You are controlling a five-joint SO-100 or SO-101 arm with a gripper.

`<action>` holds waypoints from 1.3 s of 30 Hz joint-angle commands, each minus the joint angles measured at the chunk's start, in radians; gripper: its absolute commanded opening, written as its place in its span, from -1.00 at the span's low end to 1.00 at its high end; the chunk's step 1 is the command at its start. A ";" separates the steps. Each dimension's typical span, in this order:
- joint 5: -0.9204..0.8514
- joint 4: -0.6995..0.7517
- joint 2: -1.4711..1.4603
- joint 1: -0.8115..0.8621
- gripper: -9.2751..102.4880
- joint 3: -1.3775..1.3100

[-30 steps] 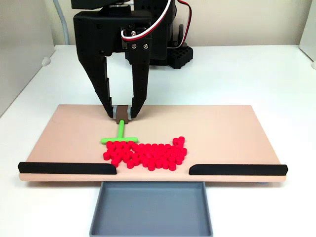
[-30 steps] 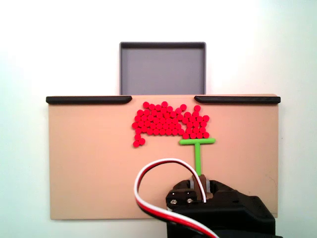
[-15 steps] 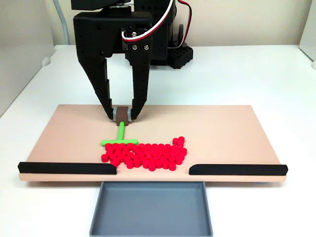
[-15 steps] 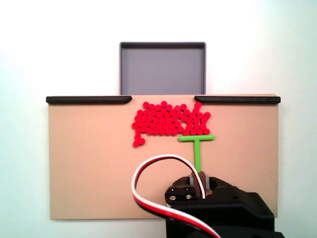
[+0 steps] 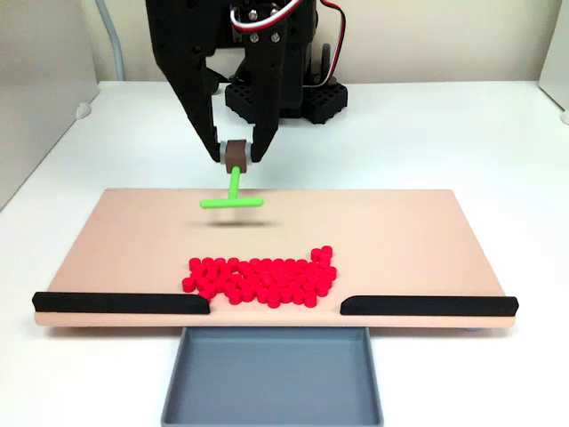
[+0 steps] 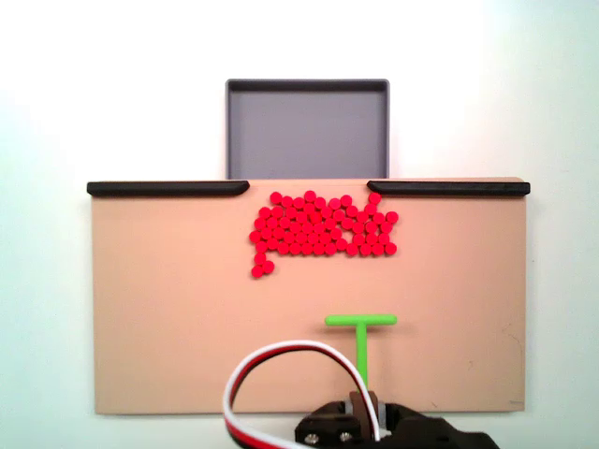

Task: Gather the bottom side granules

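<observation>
The red granules point(image 5: 262, 279) lie in a flat cluster on the tan board point(image 5: 400, 231), close to the gap between the two black rails; seen from above, the granules point(image 6: 318, 227) have two strays point(image 6: 262, 268) at their lower left. My gripper point(image 5: 236, 153) is shut on the brown handle of the green T-shaped stick point(image 5: 232, 197). The stick hangs lifted above the board's far edge, its shadow below it, well away from the granules. From above, the stick point(image 6: 361, 332) points its crossbar toward the cluster, with the gripper point(image 6: 363, 412) at the bottom edge.
A grey tray point(image 5: 273, 377) sits below the gap in the front view, and the tray point(image 6: 307, 126) lies beyond the rails from above. Black rails point(image 5: 120, 303) point(image 5: 428, 305) line the board's near edge. White tabletop surrounds the board; the arm's base point(image 5: 293, 93) stands behind.
The gripper has risen and pulled back from the granules, carrying the green stick off the board's surface. The cluster's stick-side edge has hardly changed.
</observation>
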 commanded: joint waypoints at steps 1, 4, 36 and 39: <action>0.032 0.094 0.055 -0.025 -0.84 -0.084; 0.084 0.126 0.067 -0.054 -0.84 -0.117; 0.178 0.114 0.015 -0.172 -0.84 -0.187; 0.173 0.114 0.029 -0.164 -0.84 -0.187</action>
